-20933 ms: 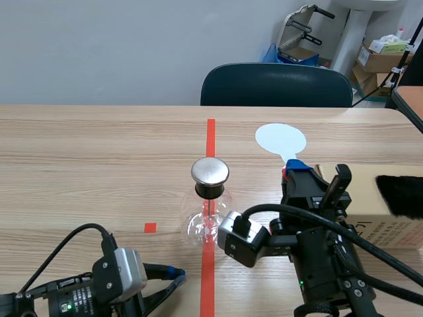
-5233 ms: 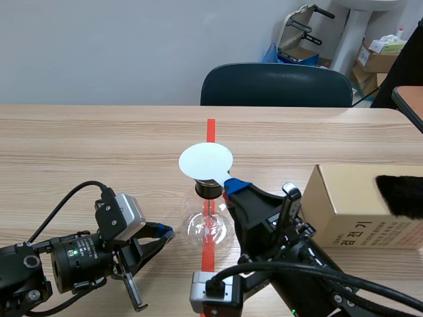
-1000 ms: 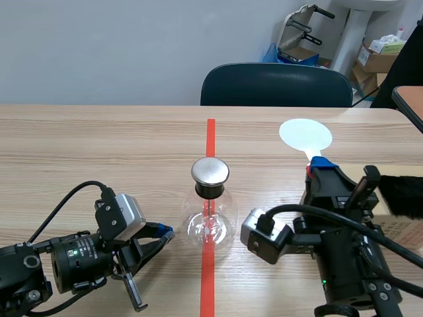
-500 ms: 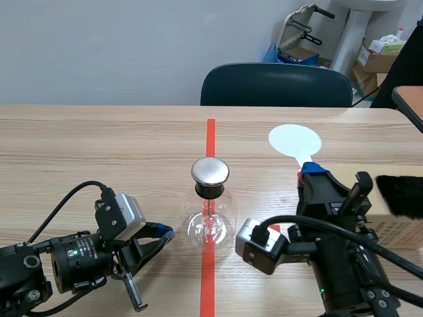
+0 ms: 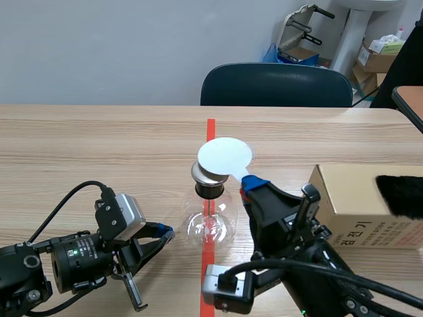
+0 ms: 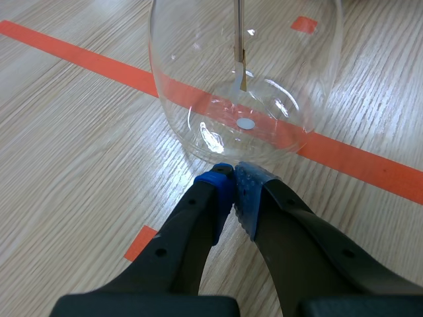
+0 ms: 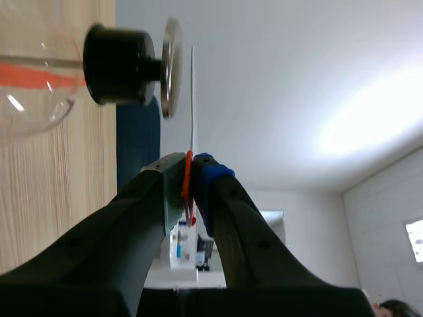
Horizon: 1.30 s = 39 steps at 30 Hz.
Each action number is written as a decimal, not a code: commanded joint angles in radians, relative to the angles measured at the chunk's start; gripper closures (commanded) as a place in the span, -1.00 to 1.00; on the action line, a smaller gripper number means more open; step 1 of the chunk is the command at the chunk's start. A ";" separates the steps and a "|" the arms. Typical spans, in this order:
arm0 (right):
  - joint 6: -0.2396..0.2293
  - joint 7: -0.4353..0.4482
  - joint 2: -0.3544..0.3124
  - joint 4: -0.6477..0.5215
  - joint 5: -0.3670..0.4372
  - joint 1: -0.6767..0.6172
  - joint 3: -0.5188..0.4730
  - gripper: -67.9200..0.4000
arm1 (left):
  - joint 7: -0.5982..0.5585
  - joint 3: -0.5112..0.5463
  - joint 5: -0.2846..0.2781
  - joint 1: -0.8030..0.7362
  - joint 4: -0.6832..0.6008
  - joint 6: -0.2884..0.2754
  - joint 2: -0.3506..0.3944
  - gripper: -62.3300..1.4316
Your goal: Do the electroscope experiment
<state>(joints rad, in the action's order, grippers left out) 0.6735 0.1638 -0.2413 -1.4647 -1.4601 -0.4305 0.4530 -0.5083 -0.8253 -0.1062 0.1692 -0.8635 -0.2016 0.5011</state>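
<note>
Electroscope (image 5: 210, 221) and paddle are close to meeting, so start with your right jaws. They are clamped shut on the red handle (image 7: 188, 188) of the white paddle (image 5: 225, 157) and hold it flat just over the electroscope's metal cap (image 5: 203, 176). In the right wrist view a thin gap shows between paddle and cap, so they look apart, not touching.

Your left jaws are closed on nothing, with the pads (image 6: 250, 193) pressed together. Their tips sit just beside the base of the electroscope's glass bulb (image 6: 244, 99), on the side away from the cardboard box (image 5: 344, 205). The electroscope itself stands upright on the surface (image 5: 79, 152), over the orange tape line.

My worry is that gap. If you drop the paddle a little it knocks the cap, and a round bulb may rock or tip. Contact could also bleed off whatever charge the paddle carries. A forward drift of the left jaws would shove the bulb. The handle is thin, so I judge it could pivot in the grip.
</note>
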 commanded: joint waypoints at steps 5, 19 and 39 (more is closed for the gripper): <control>0.014 0.068 -0.005 -0.021 -0.001 0.007 -0.003 0.96 | -0.018 0.008 -0.006 0.011 -0.007 0.001 -0.008 0.83; 0.014 0.097 -0.005 -0.021 -0.001 0.007 -0.003 0.96 | -0.018 0.008 -0.006 0.011 -0.007 0.001 -0.008 0.83; 0.014 -0.326 -0.005 -0.021 -0.001 0.007 -0.003 0.96 | -0.018 0.008 -0.006 0.011 -0.007 0.001 -0.008 0.83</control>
<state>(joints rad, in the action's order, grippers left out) 0.6735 -0.1524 -0.2413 -1.4647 -1.4601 -0.4305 0.4530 -0.5083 -0.8253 -0.1062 0.1692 -0.8635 -0.2016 0.5011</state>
